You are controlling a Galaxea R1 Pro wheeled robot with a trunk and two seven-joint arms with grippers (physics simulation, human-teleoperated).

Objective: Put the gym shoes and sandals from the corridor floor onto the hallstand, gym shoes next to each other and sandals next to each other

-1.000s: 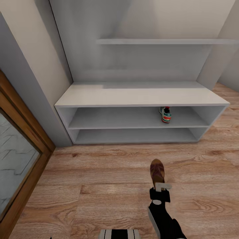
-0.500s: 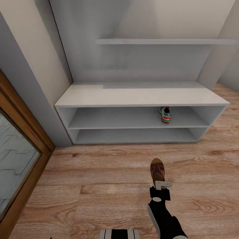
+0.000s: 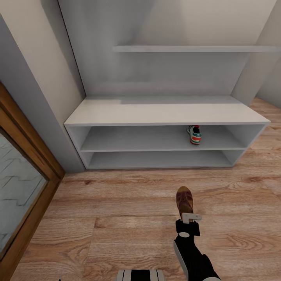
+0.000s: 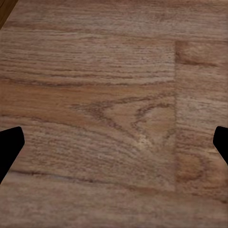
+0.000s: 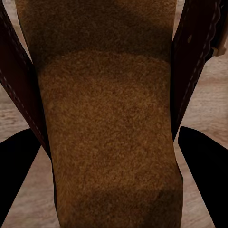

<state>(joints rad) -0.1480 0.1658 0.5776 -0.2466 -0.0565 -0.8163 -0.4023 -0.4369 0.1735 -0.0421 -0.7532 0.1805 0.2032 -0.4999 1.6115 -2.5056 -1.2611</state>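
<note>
The right gripper has its fingers closed on the heel end of a sandal, which it holds out toward the rack, toe pointing at it, over the floor; the right wrist view shows the tan footbed running between the dark fingers, with a maroon strap on either side. The main risk, as I judge it, is that a grip at one end leaves the long sandal free to pivot or slip out on the way to a shelf, dropping it back on the floor. A second risk is the low shelf opening: if the arm goes in too high, the toe or the gripper could catch the edge of the rack top, and a push too far right could knock the gym shoe already standing on the upper shelf. That shoe also needs room beside it for its partner, so the sandal is better set well apart from it. The left gripper's fingers are spread wide over bare planks, holding nothing. Counted here: one sandal, one gym shoe, one rack with two open shelves below and one floating shelf above.
</note>
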